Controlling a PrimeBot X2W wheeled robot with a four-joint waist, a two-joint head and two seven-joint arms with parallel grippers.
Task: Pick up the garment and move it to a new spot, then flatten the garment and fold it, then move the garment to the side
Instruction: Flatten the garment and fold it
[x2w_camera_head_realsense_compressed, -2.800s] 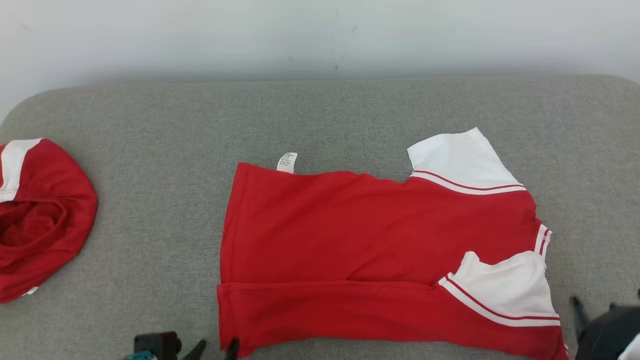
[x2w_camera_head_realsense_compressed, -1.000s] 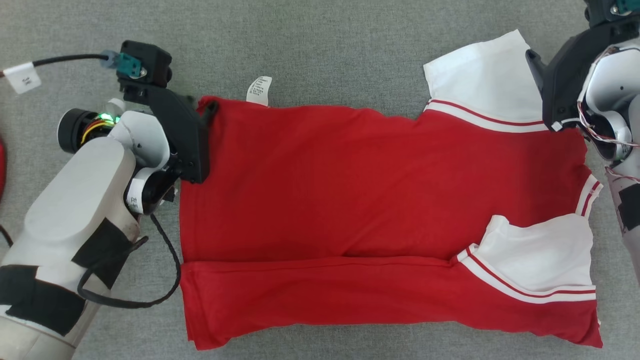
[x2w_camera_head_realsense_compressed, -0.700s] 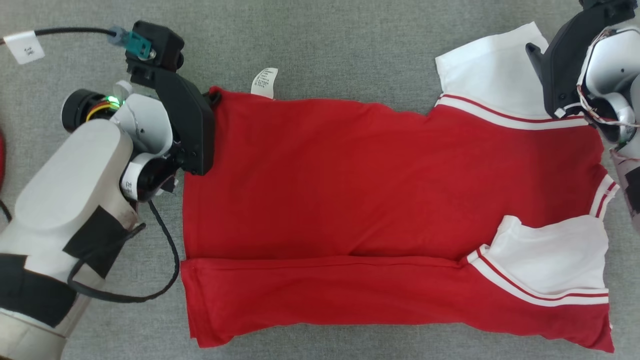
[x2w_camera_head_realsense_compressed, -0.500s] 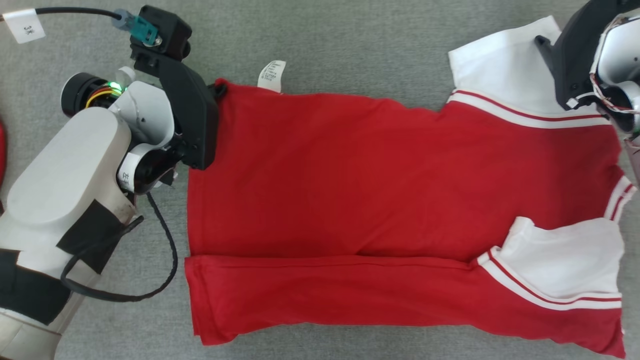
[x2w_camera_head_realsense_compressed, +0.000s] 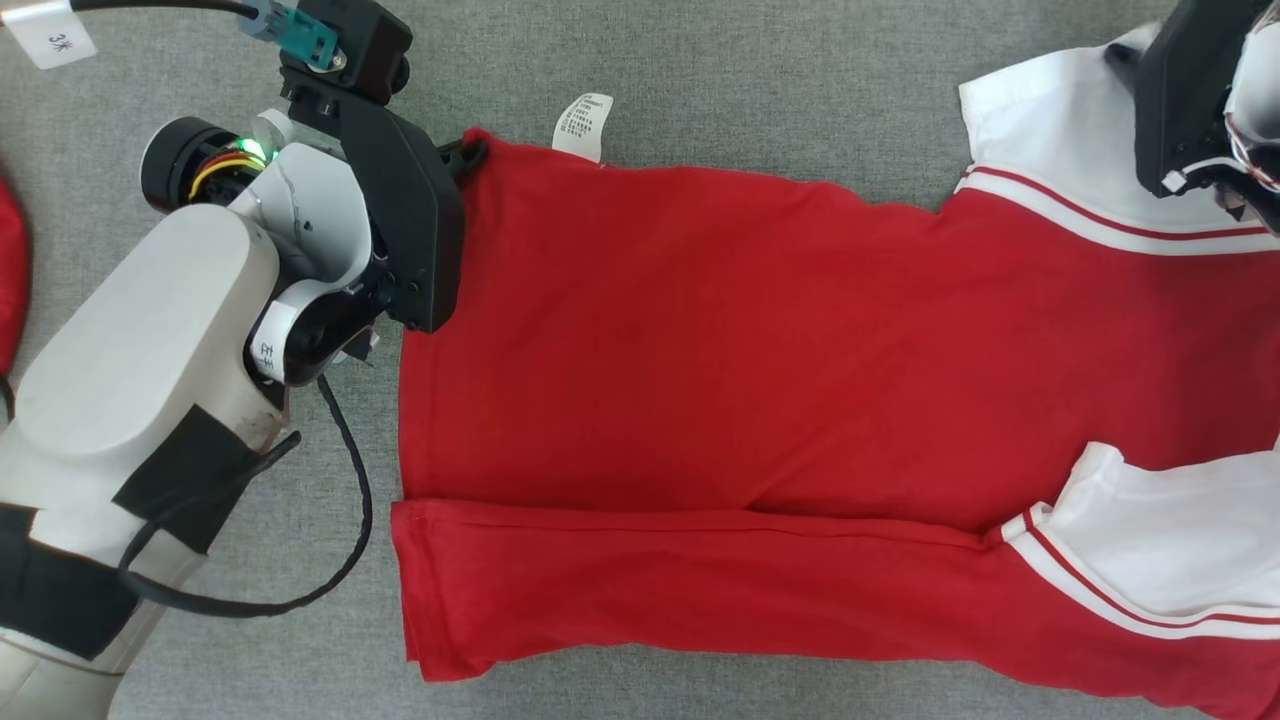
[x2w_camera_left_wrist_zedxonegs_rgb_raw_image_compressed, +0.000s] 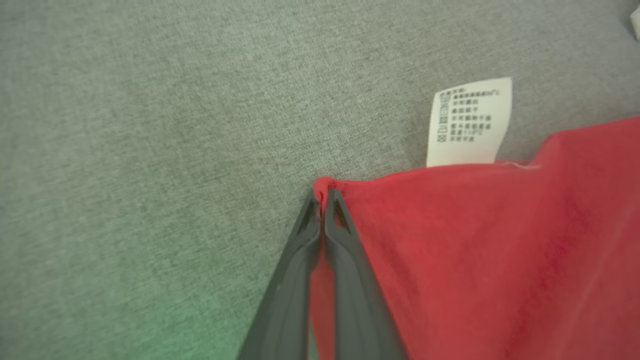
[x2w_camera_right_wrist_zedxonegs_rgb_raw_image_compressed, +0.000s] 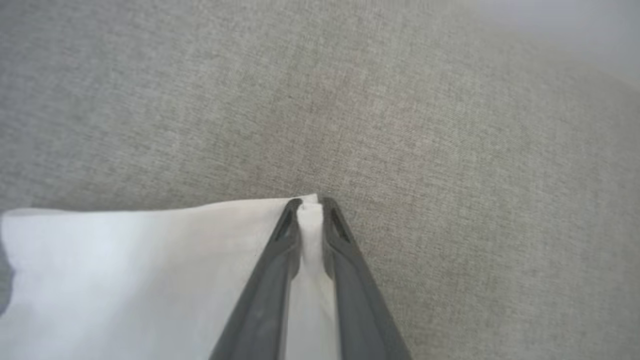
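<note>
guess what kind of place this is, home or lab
Likely a robot lab or test setup, not a home: a red and white garment lies on a plain grey fabric-covered surface, and the left arm bears black tape and a tagged cable.

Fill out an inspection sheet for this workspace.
Surface: grey fabric surface, flat.
Job's things: red shirt spread out, near edge folded over; white sleeve at far right; care label sticking out.
Clutter: second red garment at left edge.
Hands: left hand shut on shirt's corner; right hand astride sleeve corner, grip uncertain.
Cables: black cable looped beside left forearm; tagged cable above.
Surroundings: nothing seen.
</note>
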